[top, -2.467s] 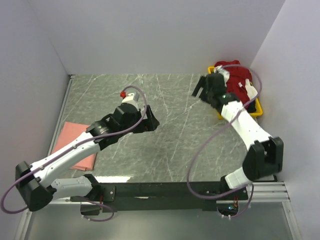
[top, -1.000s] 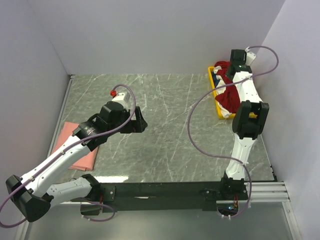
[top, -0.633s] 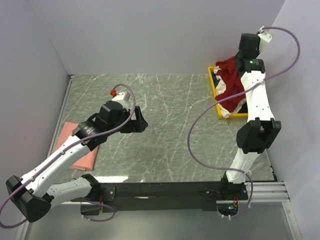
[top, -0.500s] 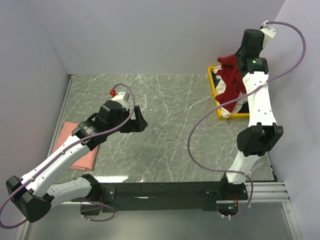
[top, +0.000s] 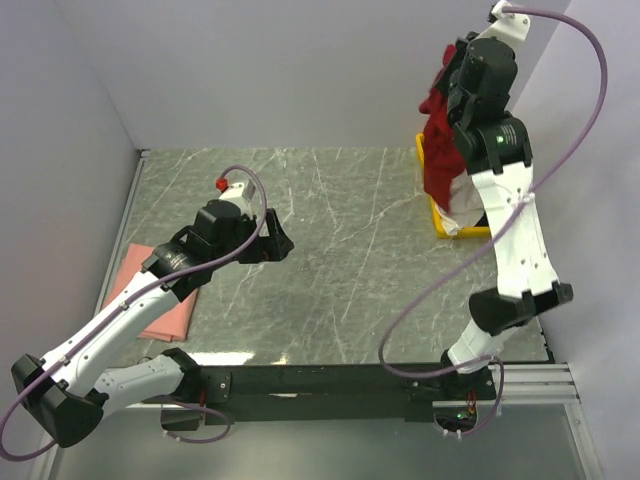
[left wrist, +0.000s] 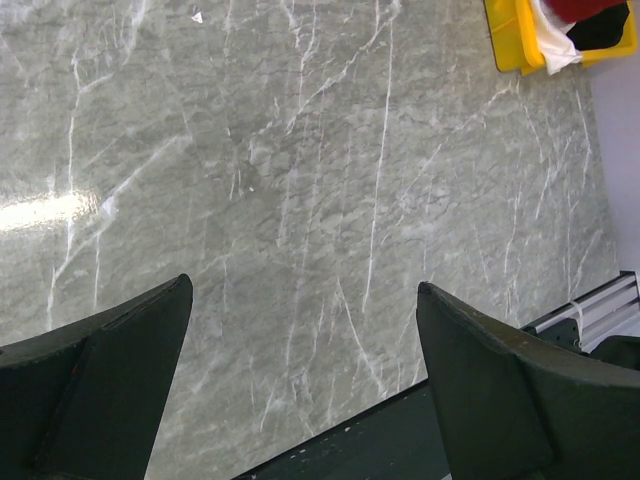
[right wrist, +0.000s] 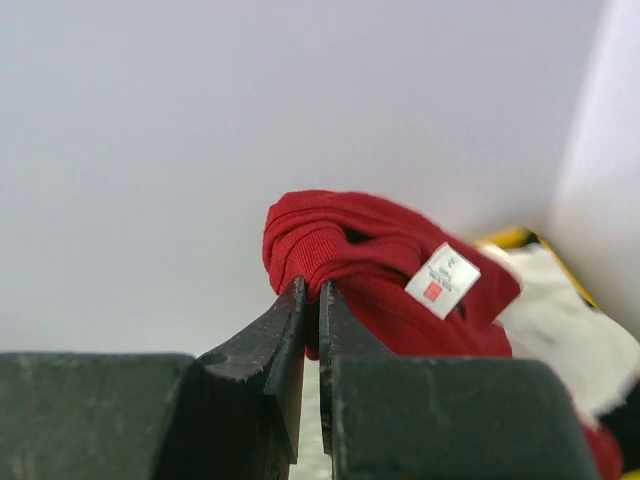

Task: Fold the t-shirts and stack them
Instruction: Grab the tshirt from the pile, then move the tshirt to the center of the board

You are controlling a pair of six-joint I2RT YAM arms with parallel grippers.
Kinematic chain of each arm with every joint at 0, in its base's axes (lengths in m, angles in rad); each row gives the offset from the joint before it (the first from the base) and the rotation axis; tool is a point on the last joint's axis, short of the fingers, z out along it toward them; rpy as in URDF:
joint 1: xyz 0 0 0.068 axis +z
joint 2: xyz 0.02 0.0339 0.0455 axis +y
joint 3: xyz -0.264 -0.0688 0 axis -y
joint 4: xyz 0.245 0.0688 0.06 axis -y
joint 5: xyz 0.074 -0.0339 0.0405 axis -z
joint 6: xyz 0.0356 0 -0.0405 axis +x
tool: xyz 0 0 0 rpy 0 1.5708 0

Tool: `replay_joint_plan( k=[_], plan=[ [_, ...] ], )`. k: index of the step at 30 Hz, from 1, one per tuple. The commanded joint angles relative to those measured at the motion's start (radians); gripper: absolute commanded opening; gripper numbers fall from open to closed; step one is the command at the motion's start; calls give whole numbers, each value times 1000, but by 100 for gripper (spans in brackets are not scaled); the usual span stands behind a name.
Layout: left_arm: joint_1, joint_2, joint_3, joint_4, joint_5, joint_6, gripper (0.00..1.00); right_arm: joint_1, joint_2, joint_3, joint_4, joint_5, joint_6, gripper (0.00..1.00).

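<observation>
The dark red t-shirt (top: 438, 160) (right wrist: 370, 260) hangs high at the back right, its lower part still trailing into the yellow bin. My right gripper (top: 448, 82) (right wrist: 312, 290) is shut on a fold of its collar, with the white label (right wrist: 441, 280) showing beside the jaws. A white t-shirt (top: 460, 210) (left wrist: 555, 35) spills over the bin's near edge. At the table's left edge lies the salmon-pink t-shirt (top: 160, 318), folded flat and partly under my left arm. My left gripper (top: 278, 243) (left wrist: 300, 290) hovers open over bare table left of centre, holding nothing.
The yellow bin (top: 436, 205) (left wrist: 508, 45) stands at the back right against the wall. Grey walls close the left, back and right sides. A black rail (top: 330, 380) runs along the near edge. The marbled tabletop (top: 350, 260) stretches between the arms.
My right arm has risen from the bin, lifting the dark red t-shirt up and slightly left. The left arm has barely moved.
</observation>
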State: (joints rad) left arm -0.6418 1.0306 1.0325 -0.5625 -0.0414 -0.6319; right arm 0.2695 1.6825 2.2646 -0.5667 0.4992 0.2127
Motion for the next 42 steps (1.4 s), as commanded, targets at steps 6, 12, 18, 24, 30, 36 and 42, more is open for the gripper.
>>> replay_joint_plan(
  k=[6, 12, 18, 24, 30, 36, 42],
  plan=[
    [22, -49, -23, 50, 20, -22, 100, 273, -201, 6, 238, 67, -99, 0],
    [39, -70, -46, 50, 18, -45, 100, 346, -241, -157, 255, 24, -6, 0],
    [65, -104, -118, 50, -9, -117, 100, 333, -300, -594, 284, -11, 184, 0],
    [83, -102, -225, 50, -41, -210, 95, 159, -282, -878, 251, -167, 335, 0],
    [85, -132, -347, 39, -100, -345, 79, 111, -248, -981, 174, -189, 338, 10],
    [87, -109, -431, 70, -97, -436, 77, 167, -300, -1171, 179, -189, 393, 54],
    [87, -87, -479, 81, -78, -466, 77, 209, -415, -1439, 218, -214, 484, 56]
  ],
)
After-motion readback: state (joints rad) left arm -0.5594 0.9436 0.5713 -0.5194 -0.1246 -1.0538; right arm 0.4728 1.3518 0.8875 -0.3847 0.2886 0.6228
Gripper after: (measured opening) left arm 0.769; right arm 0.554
